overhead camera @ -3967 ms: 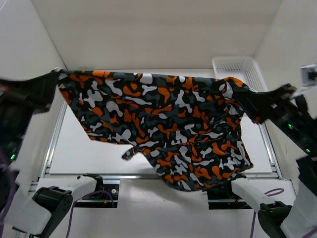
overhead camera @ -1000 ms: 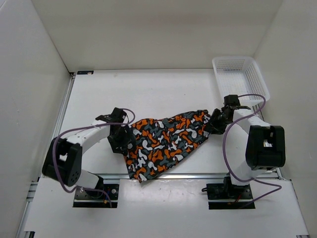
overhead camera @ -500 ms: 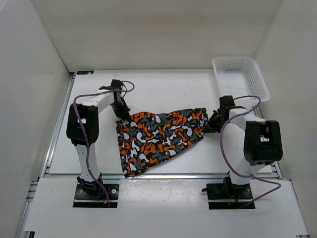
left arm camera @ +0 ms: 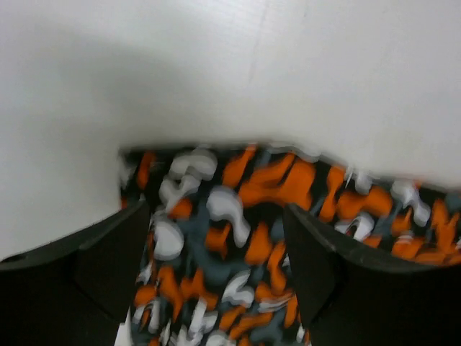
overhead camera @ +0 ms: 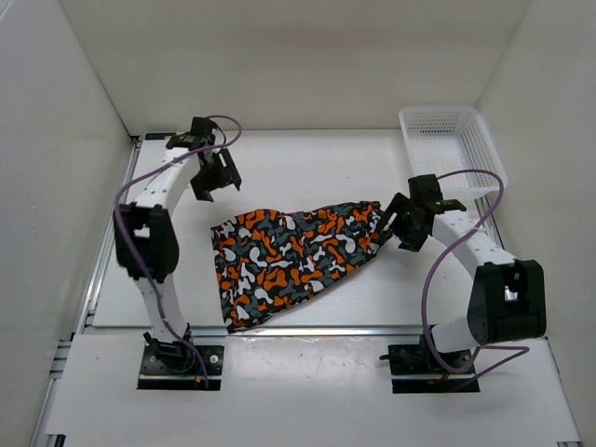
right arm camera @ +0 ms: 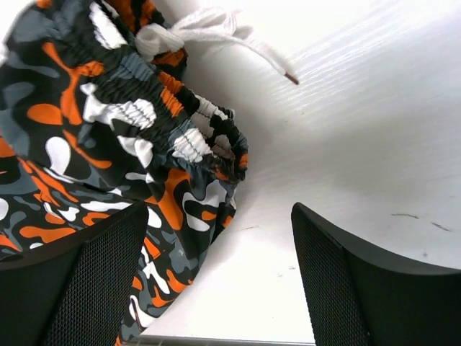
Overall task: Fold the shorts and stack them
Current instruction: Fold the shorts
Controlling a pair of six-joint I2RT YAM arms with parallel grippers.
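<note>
A white table (overhead camera: 307,168) sits boxed in by plain white walls, with a white plastic mesh basket (overhead camera: 453,140) at its far right corner. The shorts (overhead camera: 293,256) lie bunched on the table's near middle, apart from the basket. The left gripper (overhead camera: 212,175) hangs beyond their far left corner, jaws spread and holding nothing. The right gripper (overhead camera: 402,223) sits just beside their right end, likewise spread and empty-handed. The left wrist view is blurred and crops the cloth. The right wrist view shows the gathered waistband (right arm camera: 180,133) and white drawstring (right arm camera: 216,32). How many layers lie folded cannot be told.
</note>
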